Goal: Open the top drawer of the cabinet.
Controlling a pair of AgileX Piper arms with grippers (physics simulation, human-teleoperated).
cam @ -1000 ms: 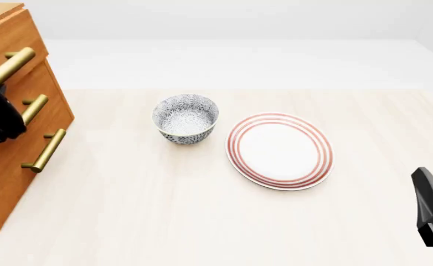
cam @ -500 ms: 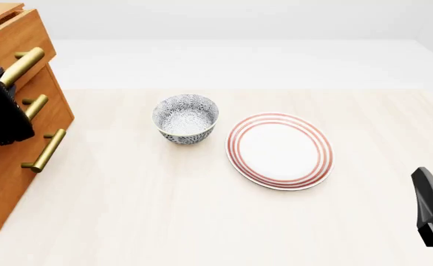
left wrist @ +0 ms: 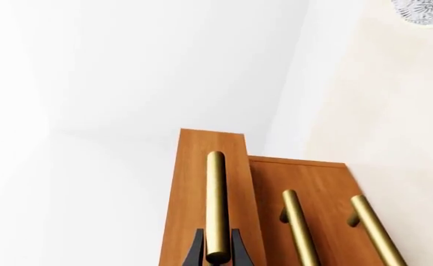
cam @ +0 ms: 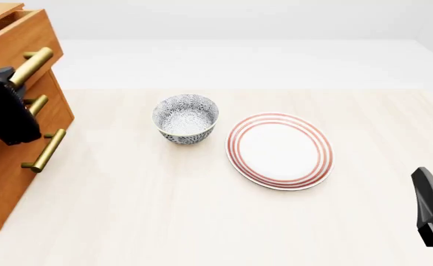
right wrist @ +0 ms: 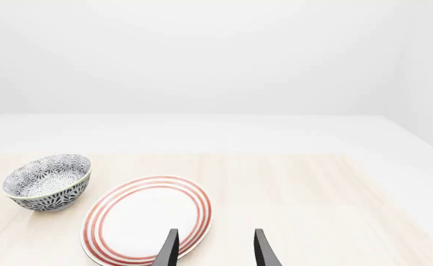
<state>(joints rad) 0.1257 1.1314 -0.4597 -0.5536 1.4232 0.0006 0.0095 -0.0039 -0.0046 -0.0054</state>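
Your left end effector point(left wrist: 216, 254) is clamped on the top drawer's point(cam: 17, 39) rigid brass handle point(left wrist: 215, 205); expect a stiff, weighty slide. Right end effector point(right wrist: 215, 249) stands apart.

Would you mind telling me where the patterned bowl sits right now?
In the front view, the bowl stands on the table left of centre, between the cabinet and the red-ringed plate, apart from both.

Orange-brown cabinet point(cam: 10, 149) at left, top drawer point(cam: 21, 39) protruding, brass-handled.

Left gripper point(left wrist: 216, 252) fingers pinched (right gripper point(right wrist: 212, 246) fingers apart)
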